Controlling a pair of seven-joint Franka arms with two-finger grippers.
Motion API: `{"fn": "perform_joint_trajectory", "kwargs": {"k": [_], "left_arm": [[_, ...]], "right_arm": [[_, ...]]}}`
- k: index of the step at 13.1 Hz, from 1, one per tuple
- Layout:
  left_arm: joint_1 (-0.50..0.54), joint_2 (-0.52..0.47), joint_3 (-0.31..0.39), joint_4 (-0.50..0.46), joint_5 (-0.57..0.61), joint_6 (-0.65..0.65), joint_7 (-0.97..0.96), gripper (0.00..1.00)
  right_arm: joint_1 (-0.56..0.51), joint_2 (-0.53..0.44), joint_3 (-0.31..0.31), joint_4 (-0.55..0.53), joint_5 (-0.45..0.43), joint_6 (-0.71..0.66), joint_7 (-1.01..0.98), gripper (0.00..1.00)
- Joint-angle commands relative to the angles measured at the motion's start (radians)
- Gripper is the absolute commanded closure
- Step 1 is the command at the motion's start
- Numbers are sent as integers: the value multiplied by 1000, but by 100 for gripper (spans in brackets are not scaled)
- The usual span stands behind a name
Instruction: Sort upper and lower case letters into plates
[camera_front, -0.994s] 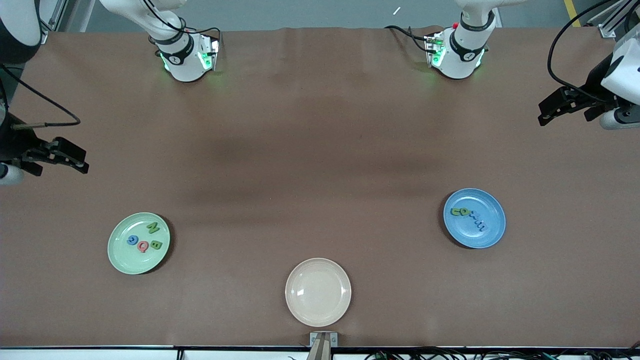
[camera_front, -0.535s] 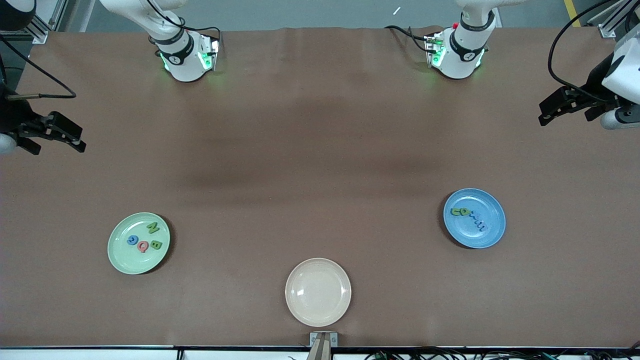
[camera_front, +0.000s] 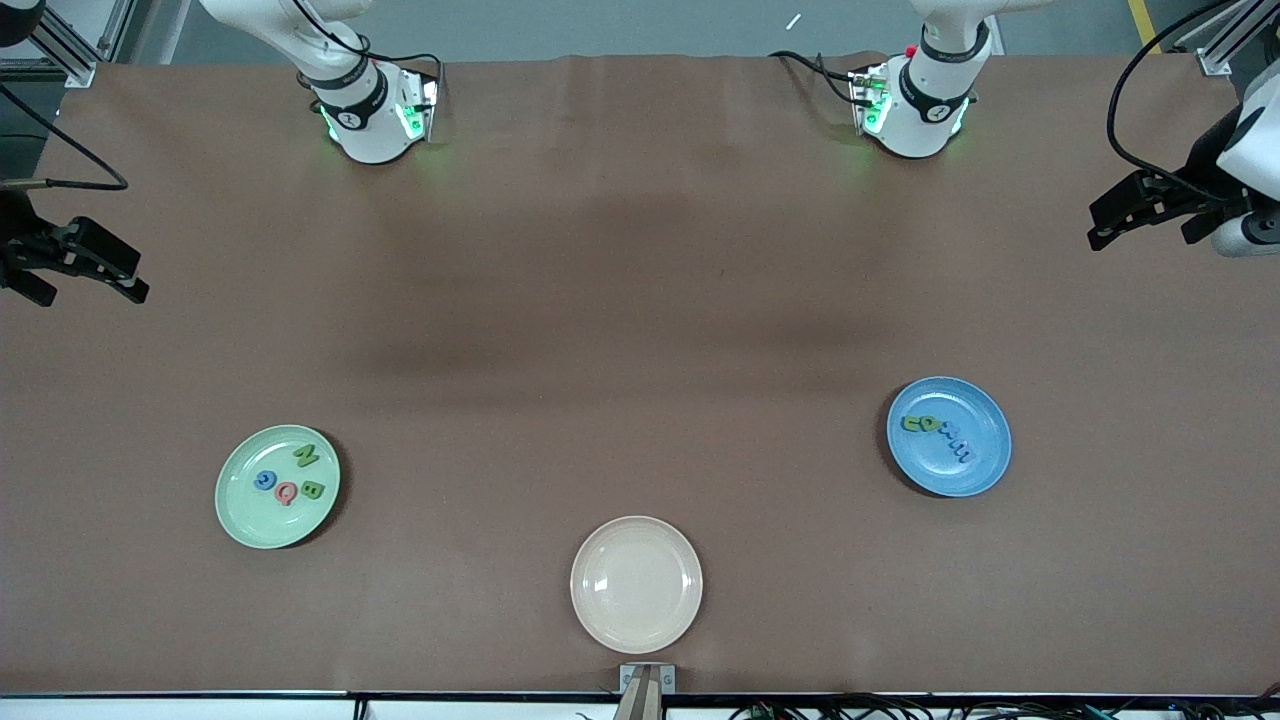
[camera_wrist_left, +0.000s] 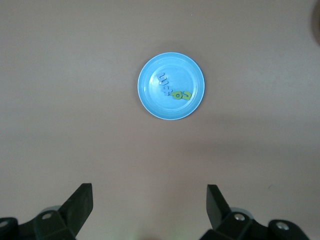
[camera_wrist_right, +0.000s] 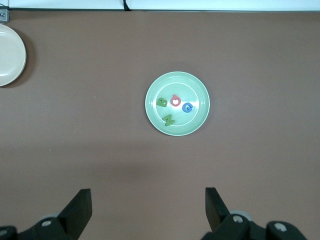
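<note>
Letters sit sorted on my screens. On the mint green plate (camera_front: 277, 487), toward the right arm's end of the desk (camera_front: 640, 300), I see four capitals: a green N (camera_front: 306, 457), a blue G (camera_front: 264, 481), a pink Q (camera_front: 287, 492) and a green B (camera_front: 313, 490). The G, Q and B lie in a loose row, with the N tilted and farther from the front camera than the row.

On the blue plate (camera_front: 948, 437), toward the left arm's end, the lower case letters (camera_front: 935, 432) form a short touching line whose long axis runs diagonally, its blue end nearer the front camera than its green end. I cannot read each one.

A cream plate (camera_front: 636, 584) lies between the two plates, near the desk's front edge.

My left claw (camera_front: 1130, 212) hangs high over the desk's end, fingers spread wide, holding nothing. My right claw (camera_front: 85, 265) hangs over its own end, likewise wide and unladen.

Brown covering spans the desk; grey floor shows past the bases, cables along the front edge.
</note>
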Motion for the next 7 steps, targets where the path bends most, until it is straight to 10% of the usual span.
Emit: {"fn": "perform_joint_trajectory", "kwargs": {"k": [1, 7], "left_arm": [[3, 4, -3, 19, 1, -8, 19, 0], [5, 1, -3, 18, 1, -8, 24, 0]], "right_arm": [[-26, -5, 11, 10, 14, -15, 2, 0], [-43, -5, 31, 13, -11, -14, -7, 0]]}}
